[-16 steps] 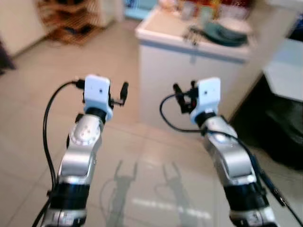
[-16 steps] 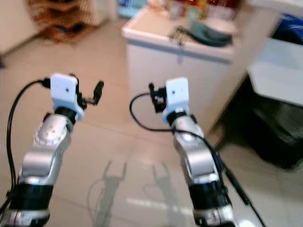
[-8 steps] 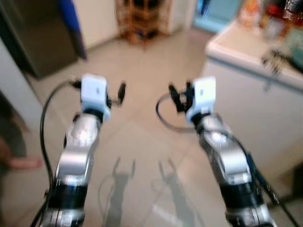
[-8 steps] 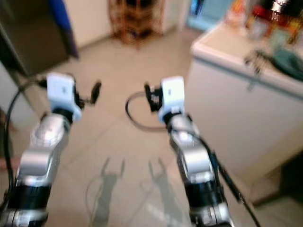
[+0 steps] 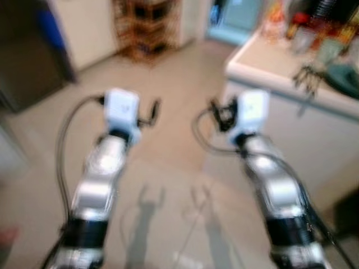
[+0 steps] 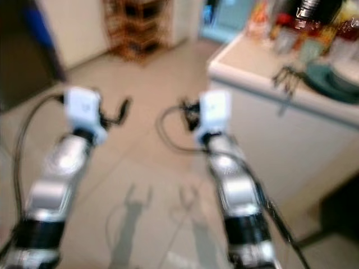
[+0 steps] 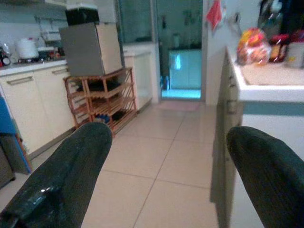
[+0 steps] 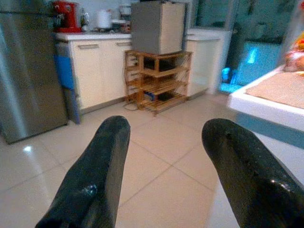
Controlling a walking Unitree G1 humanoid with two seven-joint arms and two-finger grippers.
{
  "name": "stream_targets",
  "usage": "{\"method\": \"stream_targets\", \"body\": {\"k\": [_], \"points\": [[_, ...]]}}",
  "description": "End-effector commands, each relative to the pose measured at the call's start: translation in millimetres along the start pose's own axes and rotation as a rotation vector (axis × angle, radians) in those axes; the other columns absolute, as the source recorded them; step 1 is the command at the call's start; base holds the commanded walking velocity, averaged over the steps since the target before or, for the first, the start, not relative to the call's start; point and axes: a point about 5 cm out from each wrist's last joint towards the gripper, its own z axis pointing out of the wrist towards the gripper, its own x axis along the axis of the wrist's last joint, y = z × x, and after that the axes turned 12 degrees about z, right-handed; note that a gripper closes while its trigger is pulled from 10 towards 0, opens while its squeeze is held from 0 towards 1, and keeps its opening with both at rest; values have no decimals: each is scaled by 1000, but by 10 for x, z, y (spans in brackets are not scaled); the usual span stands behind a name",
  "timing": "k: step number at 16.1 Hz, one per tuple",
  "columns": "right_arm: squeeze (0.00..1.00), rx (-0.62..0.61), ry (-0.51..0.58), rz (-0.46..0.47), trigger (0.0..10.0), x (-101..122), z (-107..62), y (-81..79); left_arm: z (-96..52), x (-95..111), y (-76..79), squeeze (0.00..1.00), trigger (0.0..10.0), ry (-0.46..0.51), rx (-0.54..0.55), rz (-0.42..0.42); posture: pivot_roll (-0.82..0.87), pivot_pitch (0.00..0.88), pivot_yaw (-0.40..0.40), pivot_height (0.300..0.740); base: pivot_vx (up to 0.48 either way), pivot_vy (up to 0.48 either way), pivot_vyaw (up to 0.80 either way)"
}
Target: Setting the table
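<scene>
Both arms are held out in front of me over the tiled floor. My left gripper (image 5: 152,110) is open with nothing between its fingers (image 7: 80,156). My right gripper (image 5: 220,110) is likewise open and empty, its fingers (image 8: 102,161) spread apart. Ahead on the right stands a white counter (image 5: 269,70). Dark cutlery (image 6: 285,77) lies near its front edge, and a teal plate (image 6: 328,81) sits just beyond it. Both grippers are well short of the counter. The head views are blurred.
Jars and bottles (image 6: 291,25) crowd the back of the counter. A wooden rack (image 8: 159,76) with a grey box (image 8: 157,26) on top stands against the far wall, beside cream cabinets (image 8: 95,71). A steel fridge (image 8: 26,71) is on the far left.
The whole picture has shifted as the camera turned: the counter slid from the centre to the right the rack also moved right, and the fridge came into view. Both arms keep the same raised pose, grippers open.
</scene>
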Motion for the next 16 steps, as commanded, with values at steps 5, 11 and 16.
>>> {"method": "stream_targets", "body": {"k": [5, 11, 16], "points": [[0, -23, 25, -41, 10000, 71, -9, 91, 33, 73, 67, 0, 10000, 26, -21, -9, -1, 0, -36, 740, 393, 0, -133], [0, -17, 24, -52, 10000, 74, -5, 94, 32, 77, 75, 0, 10000, 27, -19, -11, -2, 0, -41, 740, 392, 0, 0], [0, -9, 28, -54, 10000, 77, 10, 62, 21, 60, 39, 0, 10000, 20, -9, -1, 8, 0, -46, 740, 392, 0, 0]]}}
